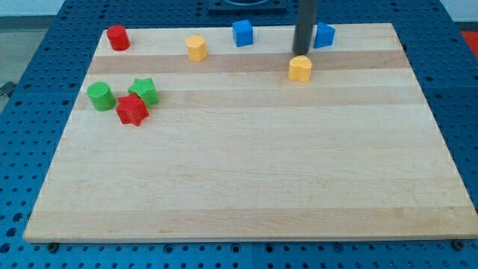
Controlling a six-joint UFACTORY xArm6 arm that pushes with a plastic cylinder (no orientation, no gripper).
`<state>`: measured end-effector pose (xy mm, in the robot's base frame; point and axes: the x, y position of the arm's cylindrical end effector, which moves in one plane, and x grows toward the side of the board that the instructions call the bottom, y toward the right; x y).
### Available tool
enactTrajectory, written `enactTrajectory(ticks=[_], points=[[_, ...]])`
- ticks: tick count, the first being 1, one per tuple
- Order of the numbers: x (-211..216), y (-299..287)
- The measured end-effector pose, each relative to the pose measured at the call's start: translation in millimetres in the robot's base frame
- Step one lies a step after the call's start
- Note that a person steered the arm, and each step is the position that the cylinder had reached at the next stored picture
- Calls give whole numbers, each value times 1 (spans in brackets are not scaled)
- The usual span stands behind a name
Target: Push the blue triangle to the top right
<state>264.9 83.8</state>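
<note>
The blue triangle lies near the view's top edge of the wooden board, right of centre, partly hidden by the rod. My tip stands just left of and slightly below it, close to or touching its left side. A yellow block sits directly below the tip.
A blue cube lies at the top centre and a yellow block to its left. A red cylinder is at the top left. A green cylinder, a green star and a red star cluster at the left.
</note>
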Motion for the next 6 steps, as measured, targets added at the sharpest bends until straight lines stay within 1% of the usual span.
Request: enactTrajectory(ticks=[1,2,3,4,6], points=[[-21,-4],[-28,20],[-28,52],[-28,72],[-28,78]])
